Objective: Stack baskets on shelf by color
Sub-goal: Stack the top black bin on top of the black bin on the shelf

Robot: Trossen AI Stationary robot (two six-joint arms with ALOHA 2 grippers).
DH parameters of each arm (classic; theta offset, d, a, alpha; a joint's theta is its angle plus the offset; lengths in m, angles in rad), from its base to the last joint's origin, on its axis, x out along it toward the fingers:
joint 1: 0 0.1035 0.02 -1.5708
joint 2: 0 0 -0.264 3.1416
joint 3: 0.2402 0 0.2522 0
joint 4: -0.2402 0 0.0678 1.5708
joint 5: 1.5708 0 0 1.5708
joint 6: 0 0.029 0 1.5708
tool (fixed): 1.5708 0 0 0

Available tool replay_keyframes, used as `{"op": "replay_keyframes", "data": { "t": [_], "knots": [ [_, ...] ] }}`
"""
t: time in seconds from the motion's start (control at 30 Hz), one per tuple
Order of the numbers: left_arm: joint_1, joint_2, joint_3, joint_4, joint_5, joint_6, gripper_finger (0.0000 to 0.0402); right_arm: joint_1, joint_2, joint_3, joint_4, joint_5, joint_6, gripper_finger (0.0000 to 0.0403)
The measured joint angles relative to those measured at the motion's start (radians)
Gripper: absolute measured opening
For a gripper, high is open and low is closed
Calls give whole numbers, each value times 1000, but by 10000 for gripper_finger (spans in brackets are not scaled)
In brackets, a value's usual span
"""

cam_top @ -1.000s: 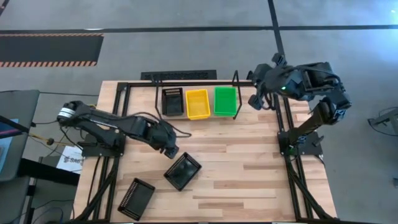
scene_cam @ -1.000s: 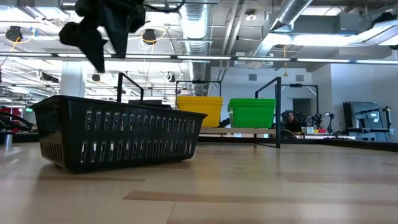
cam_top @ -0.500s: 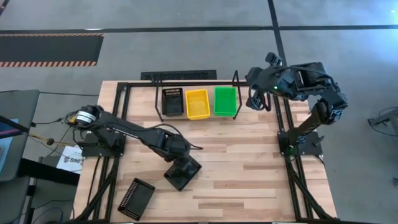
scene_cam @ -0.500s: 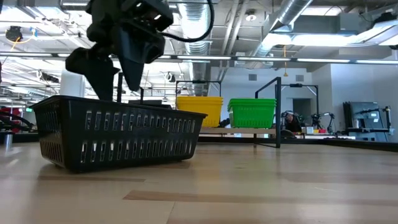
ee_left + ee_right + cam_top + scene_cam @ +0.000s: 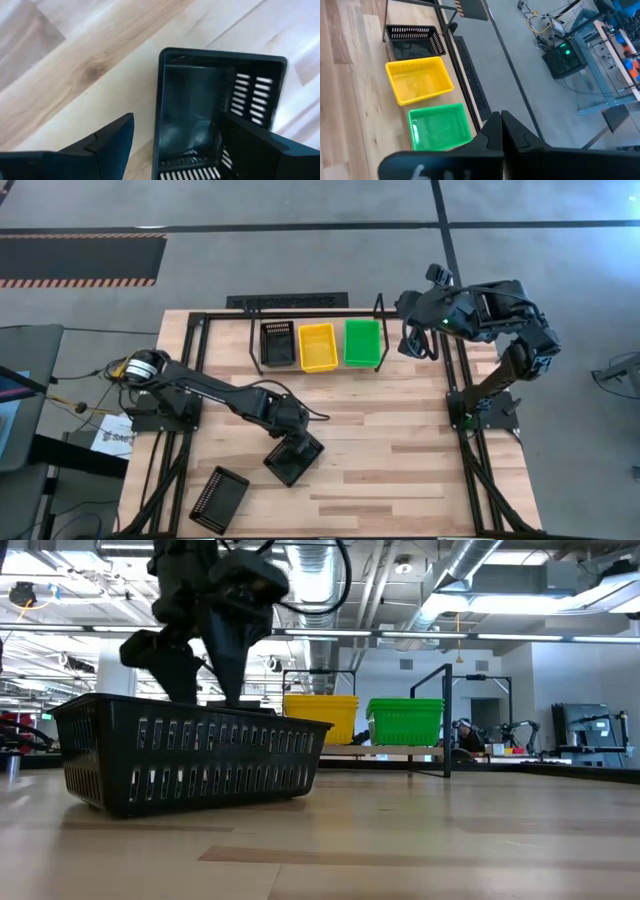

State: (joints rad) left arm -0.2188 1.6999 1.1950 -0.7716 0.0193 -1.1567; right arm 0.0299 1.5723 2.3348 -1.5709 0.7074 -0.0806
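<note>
Item: black basket (image 5: pixel 294 457), mesh-sided, rectangular, upright and askew, lower centre of my high view. My left gripper (image 5: pixel 287 436) straddles its near wall, fingers spread wide, one inside, one outside. Second black basket (image 5: pixel 219 498) lower left. Shelf (image 5: pixel 315 305), upper centre, holds black, yellow, green stacks. Right gripper (image 5: pixel 408 345) pinched closed, upper right.

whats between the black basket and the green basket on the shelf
The yellow basket sits between the black basket and the green basket on the shelf, side by side in one row. The high view shows it plainly; the right wrist view agrees.
</note>
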Motion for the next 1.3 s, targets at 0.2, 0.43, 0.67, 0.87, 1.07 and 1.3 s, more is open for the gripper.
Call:
{"op": "replay_keyframes", "data": {
  "t": [0.2,0.43,0.67,0.87,1.07,1.3],
  "knots": [
    [0,22,0,22,4,-12,277,0,0,0,0,0,-10,4],
    [0,46,-1,101,83,40,277,0,0,0,1,0,-23,2],
    [1,55,-1,128,97,43,277,0,0,0,6,0,-26,4],
    [11,55,-1,115,78,40,277,0,0,0,8,0,-32,3],
    [9,55,-1,93,110,96,277,0,0,0,8,0,-33,3],
    [-12,55,-1,90,142,169,277,0,0,0,9,0,-33,5]
  ]
}}
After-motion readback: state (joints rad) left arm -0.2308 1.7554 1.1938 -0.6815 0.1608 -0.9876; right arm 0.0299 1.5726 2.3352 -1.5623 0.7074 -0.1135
